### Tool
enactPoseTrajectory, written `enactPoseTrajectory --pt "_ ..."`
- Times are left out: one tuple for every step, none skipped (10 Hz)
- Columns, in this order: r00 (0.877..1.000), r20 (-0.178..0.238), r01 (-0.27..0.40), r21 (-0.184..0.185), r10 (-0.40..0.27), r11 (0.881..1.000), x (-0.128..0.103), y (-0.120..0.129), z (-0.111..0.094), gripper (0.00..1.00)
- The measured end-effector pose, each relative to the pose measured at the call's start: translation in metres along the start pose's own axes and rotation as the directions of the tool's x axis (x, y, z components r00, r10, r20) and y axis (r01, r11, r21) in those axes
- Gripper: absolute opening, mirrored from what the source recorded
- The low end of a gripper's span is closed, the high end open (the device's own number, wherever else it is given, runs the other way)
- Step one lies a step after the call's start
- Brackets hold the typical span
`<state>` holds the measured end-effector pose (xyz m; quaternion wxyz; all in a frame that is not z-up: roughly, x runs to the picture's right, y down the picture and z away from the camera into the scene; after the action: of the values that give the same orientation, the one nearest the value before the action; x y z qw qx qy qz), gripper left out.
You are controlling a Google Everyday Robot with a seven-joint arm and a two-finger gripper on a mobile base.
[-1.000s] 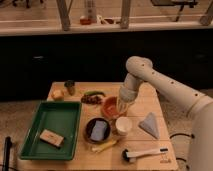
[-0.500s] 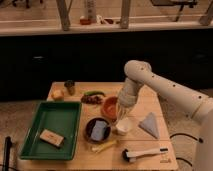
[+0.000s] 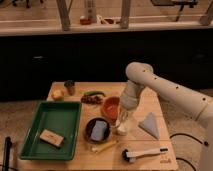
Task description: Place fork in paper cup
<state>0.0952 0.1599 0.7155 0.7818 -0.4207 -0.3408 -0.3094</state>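
One gripper [image 3: 123, 120] hangs over one paper cup [image 3: 121, 129], fingers' state unclear.

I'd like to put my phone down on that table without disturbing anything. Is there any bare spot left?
Bare wood shows along the right edge of the table, beyond the grey wedge, and at the far edge right of the green vegetable. The middle is crowded: the gripper hangs over the paper cup, to the right of the orange bowl and dark bowl.

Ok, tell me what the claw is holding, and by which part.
Cannot be told: the claw hangs right over the paper cup, and no fork shows.
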Motion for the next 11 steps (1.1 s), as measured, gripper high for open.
enactPoseTrajectory --pt "1.0 0.001 0.0 -0.002 0.0 1.0 0.0002 0.0014 0.0009 0.0" --pt "1.0 0.002 -0.001 -0.002 0.001 1.0 0.0008 0.0032 0.0012 0.0" --pt "1.0 0.003 -0.002 -0.001 0.002 1.0 0.0019 0.0044 0.0013 0.0" --pt "1.0 0.005 -0.007 0.0 0.007 1.0 0.0036 0.0057 0.0016 0.0" --pt "1.0 0.006 -0.008 0.0 0.008 1.0 0.0048 0.0063 0.002 0.0" --pt "1.0 0.007 -0.011 0.002 0.011 1.0 0.0056 0.0063 0.0018 0.03" --pt "1.0 0.009 -0.015 0.004 0.015 1.0 0.0066 0.0062 0.0016 0.12" --pt "1.0 0.011 -0.018 0.006 0.018 1.0 0.0074 0.0058 0.0013 0.2" --pt "1.0 0.014 -0.022 0.008 0.022 1.0 0.0083 0.0053 0.0009 0.32" --pt "1.0 0.015 -0.025 0.009 0.025 1.0 0.0091 0.0052 0.0008 0.42" --pt "0.999 0.017 -0.027 0.008 0.027 1.0 0.0097 0.005 0.0012 0.5"
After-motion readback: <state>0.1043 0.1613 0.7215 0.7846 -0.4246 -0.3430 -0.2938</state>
